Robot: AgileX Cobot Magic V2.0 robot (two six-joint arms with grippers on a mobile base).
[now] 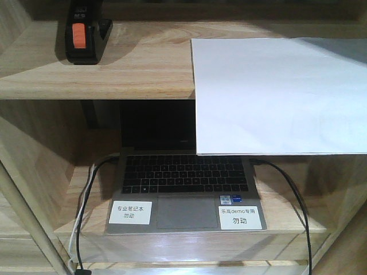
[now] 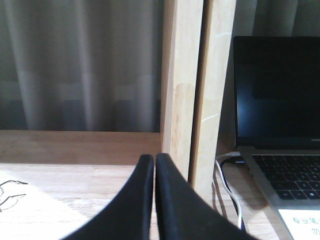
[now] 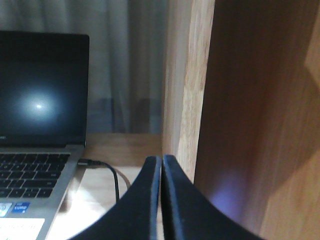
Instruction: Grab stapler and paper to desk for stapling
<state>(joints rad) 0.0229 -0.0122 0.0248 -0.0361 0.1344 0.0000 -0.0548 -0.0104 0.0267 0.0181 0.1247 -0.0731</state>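
Stapler and paper rest apart on the upper shelf. My 2 tools, left gripper and right gripper, are clenched empty.

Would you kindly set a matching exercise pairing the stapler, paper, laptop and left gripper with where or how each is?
Things: 1 stapler; 2 paper; 3 laptop; 4 left gripper.
States: A open, on the lower shelf; B shut, empty; C left end of the upper shelf; D overhanging the upper shelf's front edge.
Pairs: 1-C; 2-D; 3-A; 4-B.
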